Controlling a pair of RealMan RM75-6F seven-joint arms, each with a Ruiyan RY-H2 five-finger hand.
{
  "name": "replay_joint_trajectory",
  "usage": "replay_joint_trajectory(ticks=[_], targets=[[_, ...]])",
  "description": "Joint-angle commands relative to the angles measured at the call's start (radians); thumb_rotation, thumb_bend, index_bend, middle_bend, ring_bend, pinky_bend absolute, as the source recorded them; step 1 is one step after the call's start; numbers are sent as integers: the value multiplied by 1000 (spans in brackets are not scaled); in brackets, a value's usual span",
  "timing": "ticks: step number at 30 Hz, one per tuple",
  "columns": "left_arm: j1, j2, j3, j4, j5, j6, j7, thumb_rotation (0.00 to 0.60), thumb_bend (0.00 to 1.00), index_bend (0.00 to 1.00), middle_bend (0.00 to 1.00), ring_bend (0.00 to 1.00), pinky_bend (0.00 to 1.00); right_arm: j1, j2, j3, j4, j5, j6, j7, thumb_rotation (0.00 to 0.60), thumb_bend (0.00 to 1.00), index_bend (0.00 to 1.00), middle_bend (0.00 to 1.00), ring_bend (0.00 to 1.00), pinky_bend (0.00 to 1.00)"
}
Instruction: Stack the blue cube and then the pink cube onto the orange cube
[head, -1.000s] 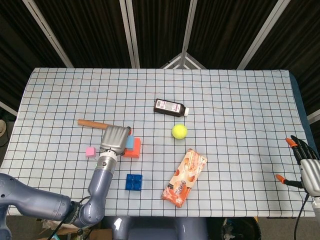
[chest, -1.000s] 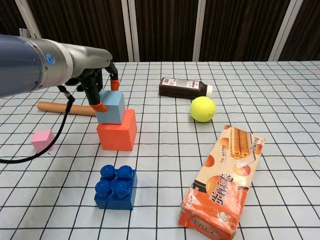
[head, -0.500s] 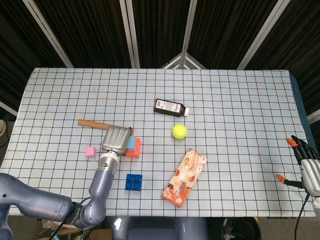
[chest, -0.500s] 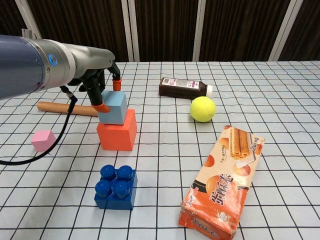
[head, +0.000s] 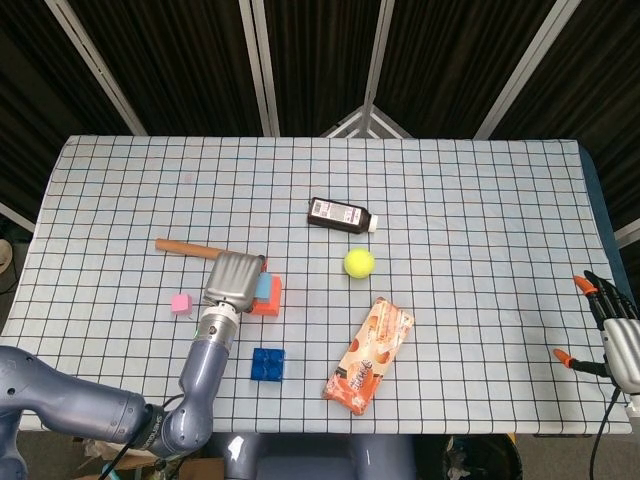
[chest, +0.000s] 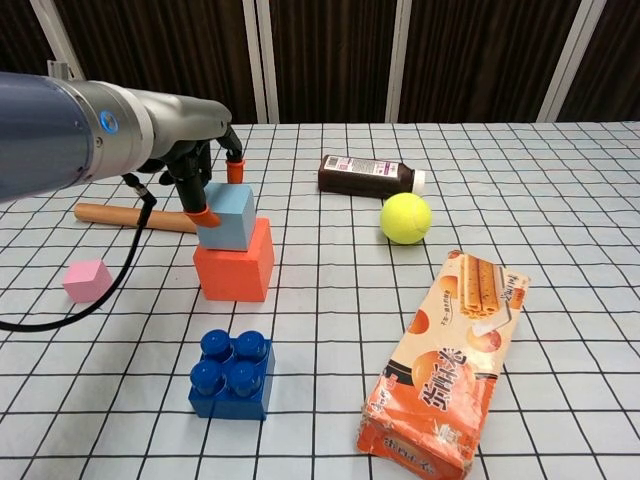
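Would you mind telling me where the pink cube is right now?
The pink cube sits on the table at the left of the chest view, left of the orange cube and in front of the wooden rod.

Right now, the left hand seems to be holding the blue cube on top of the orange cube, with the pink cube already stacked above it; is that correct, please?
Not quite. The left hand does hold the blue cube on the orange cube, but the pink cube is not stacked; it sits on the table to the left of the stack. The chest view shows this.
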Motion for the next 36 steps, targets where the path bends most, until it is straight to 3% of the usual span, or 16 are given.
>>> replay_joint_trajectory(ticks=[1, 19, 26, 36], targets=[[0, 0, 0, 1, -3, 1, 2, 600, 318, 384, 819, 782, 842, 0, 0, 0, 0, 0, -1, 0, 600, 129, 0, 7, 31, 137], [2, -3, -1, 12, -6, -15, 1, 600, 318, 380, 819, 782, 842, 2, 1, 0, -1, 6, -9, -3, 600, 129, 0, 7, 31, 137], [1, 0, 2, 8, -10, -19, 7, 600, 318, 235, 821, 782, 842, 1, 2, 1, -2, 8, -10, -2, 600, 129, 0, 7, 31, 137], [1, 6, 8, -6, 2, -10, 13, 600, 318, 191, 823, 782, 842, 2, 6, 0, -11, 15, -20, -5, 600, 128, 0, 7, 31, 137]])
